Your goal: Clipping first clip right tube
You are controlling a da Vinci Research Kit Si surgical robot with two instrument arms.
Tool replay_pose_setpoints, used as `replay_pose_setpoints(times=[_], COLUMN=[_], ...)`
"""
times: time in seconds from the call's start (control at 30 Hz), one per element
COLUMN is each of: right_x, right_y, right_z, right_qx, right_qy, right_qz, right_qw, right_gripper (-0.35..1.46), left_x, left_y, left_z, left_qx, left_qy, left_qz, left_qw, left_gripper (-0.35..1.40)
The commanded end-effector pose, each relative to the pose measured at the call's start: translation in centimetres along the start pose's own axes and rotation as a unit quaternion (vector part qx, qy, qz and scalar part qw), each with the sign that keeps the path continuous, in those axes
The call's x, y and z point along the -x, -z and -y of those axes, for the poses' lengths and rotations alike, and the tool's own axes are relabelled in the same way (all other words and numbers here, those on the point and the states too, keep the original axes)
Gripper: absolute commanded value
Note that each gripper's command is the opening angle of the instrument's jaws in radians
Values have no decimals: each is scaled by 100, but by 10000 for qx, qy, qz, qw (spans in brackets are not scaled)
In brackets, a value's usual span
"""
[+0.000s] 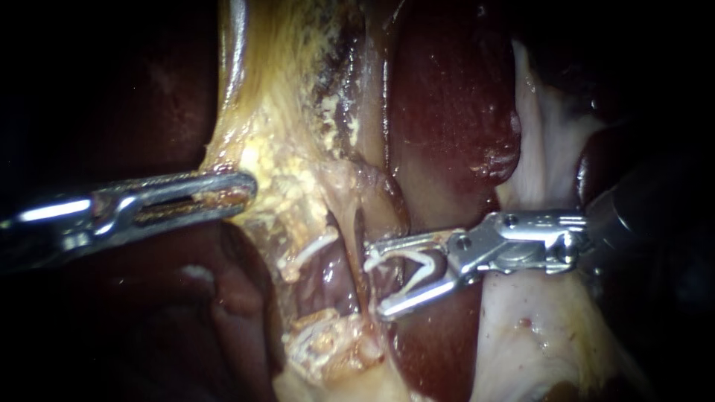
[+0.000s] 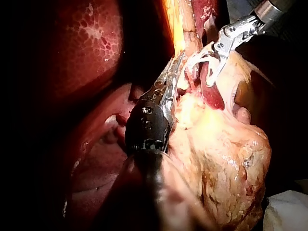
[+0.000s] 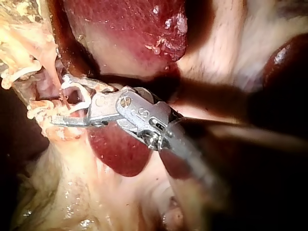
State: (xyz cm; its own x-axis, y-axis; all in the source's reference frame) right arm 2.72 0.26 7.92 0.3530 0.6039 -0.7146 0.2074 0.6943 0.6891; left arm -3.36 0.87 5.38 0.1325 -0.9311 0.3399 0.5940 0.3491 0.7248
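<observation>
My right instrument comes in from the right with its jaws standing wide apart, holding a white V-shaped clip between them. The jaw tips reach the right tube, a tan strand running down the dissected middle. Whether the tube lies fully between the jaws I cannot tell. My left instrument is shut on yellowish fatty gallbladder tissue and holds it to the left. The right wrist view shows the right instrument's jaws and the clip against stringy tissue. In the left wrist view, the left instrument's jaws lie along the yellow tissue.
Dark red liver lies behind the right instrument and also on the left. Pale whitish tissue sits under the right instrument's shaft. A closed white clip sits on tissue left of the right tube. Bulky yellow tissue lies beside the left instrument.
</observation>
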Motion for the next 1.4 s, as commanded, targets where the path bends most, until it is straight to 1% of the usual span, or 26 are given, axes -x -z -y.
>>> replay_pose_setpoints(times=[0.03, 0.17, 0.37, 0.47, 0.6, 0.67, 0.77, 0.87, 0.93, 1.07, 1.2, 1.27, 1.33, 1.4], right_x=[-1, -1, -4, -7, -11, -13, -13, -9, -3, 17, 31, 32, 29, 24], right_y=[-2, -9, -16, -17, -17, -19, -24, -31, -35, -47, -56, -57, -55, -50], right_z=[-2, -5, -1, 3, 11, 14, 17, 19, 20, 21, 20, 19, 19, 18], right_qx=[3, -100, -394, -732, -1083, -1259, -1397, -1495, -1552, -1638, -1679, -1680, -1686, -1698], right_qy=[1, 43, 84, -40, -93, -197, -248, -274, -293, -399, -422, -418, -429, -445], right_qz=[-1, 22, 85, 140, 69, 41, 68, 120, 159, 262, 322, 325, 319, 311], right_qw=[10000, 9999, 9992, 9972, 9940, 9918, 9899, 9883, 9873, 9853, 9844, 9844, 9842, 9840], right_gripper=[57, 57, 54, 52, 50, 50, 50, 48, 47, 47, 45, 43, 38, 23], left_x=[0, -1, -1, -1, -1, -1, -1, -1, 0, -1, -1, -1, -1, -1], left_y=[0, 0, 0, 0, 0, 0, -1, -1, -1, -2, -2, -2, -2, -2], left_z=[0, 0, 0, 0, 0, 0, -1, -2, -2, -3, -3, -3, -3, -3], left_qx=[2, 2, 3, 3, 2, 2, 0, -1, -2, -1, -2, -2, -2, -2], left_qy=[-1, -1, -1, -1, -2, -2, -3, -3, -4, -5, -6, -6, -6, -6], left_qz=[-1, 0, 0, 0, 0, 0, -1, -1, -2, -1, -1, -1, -1, -1], left_qw=[10000, 10000, 10000, 10000, 10000, 10000, 10000, 10000, 10000, 10000, 10000, 10000, 10000, 10000], left_gripper=[-35, -35, -35, -35, -35, -35, -35, -35, -35, -35, -35, -35, -35, -35])
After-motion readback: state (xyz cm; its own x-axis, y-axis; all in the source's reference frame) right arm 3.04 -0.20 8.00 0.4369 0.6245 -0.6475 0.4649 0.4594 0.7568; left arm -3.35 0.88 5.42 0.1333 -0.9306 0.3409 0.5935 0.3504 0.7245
